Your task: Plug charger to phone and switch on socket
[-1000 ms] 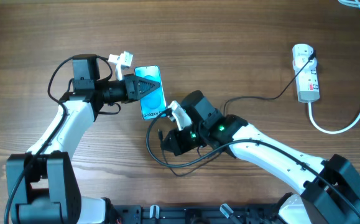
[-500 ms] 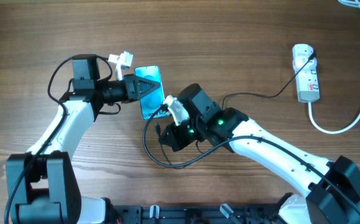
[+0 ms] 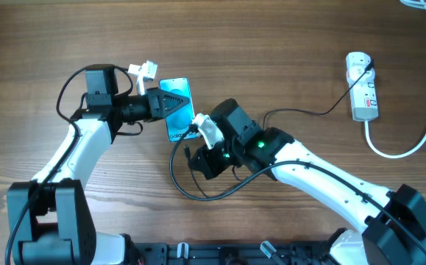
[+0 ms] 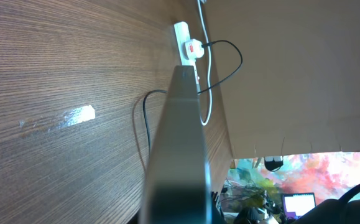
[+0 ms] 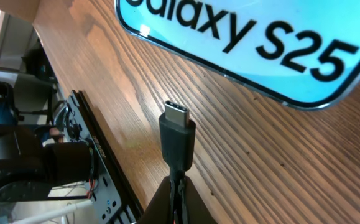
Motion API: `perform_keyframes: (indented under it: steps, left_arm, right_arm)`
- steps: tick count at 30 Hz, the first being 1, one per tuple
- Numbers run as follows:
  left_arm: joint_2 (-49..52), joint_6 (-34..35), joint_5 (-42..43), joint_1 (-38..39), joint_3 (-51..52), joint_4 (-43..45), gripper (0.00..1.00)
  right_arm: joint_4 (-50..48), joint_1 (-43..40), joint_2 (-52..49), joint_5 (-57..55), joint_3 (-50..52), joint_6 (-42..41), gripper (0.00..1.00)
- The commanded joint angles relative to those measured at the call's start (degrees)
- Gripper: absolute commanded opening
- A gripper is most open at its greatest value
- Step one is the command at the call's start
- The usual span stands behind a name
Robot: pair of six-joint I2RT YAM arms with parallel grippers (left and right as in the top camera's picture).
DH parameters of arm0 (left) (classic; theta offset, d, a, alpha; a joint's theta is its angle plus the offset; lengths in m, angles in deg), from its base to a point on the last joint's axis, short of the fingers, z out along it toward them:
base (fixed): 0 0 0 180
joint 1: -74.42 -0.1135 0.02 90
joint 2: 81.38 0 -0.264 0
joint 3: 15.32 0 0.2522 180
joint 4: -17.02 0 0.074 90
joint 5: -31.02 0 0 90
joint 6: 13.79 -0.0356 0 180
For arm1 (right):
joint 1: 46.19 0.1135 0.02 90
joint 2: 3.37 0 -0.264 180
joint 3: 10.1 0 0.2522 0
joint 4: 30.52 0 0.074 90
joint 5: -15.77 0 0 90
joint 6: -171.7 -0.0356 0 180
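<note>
Gripping the phone (image 3: 180, 124) in the left gripper (image 3: 170, 103), pinching the charger (image 5: 178, 134) in the right gripper (image 3: 201, 131).
Clamped across the turquoise screen on the left, shut on the black connector on the right. Showing "Galaxy S25" in dark letters, left of centre of the table (image 3: 286, 51). Pointing the metal tip at the phone's rounded edge, near but not touching. Trailing black cable to the socket (image 3: 363, 88), far right.
</note>
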Motion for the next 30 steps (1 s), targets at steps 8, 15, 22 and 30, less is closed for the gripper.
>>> perform_keyframes:
  steps: [8,15,22,30]
  left_arm:
    - [0.0,-0.7,1.0,0.3,0.1,0.1,0.04]
    - [0.0,1.1,1.0,0.3,0.1,0.2,0.04]
    - [0.0,2.3,0.9,0.6,0.1,0.4,0.04]
    - [0.0,1.9,0.9,0.6,0.1,0.4,0.04]
  right_arm:
    - [-1.4,0.3,-0.5,-3.0,-1.3,-0.1,0.04]
    - [-1.6,0.3,-0.5,-0.7,-1.3,-3.1,0.05]
    - [-2.9,0.3,-0.5,1.0,-1.3,-9.1,0.04]
    - [-2.9,0.3,-0.5,1.0,-1.3,-13.6,0.04]
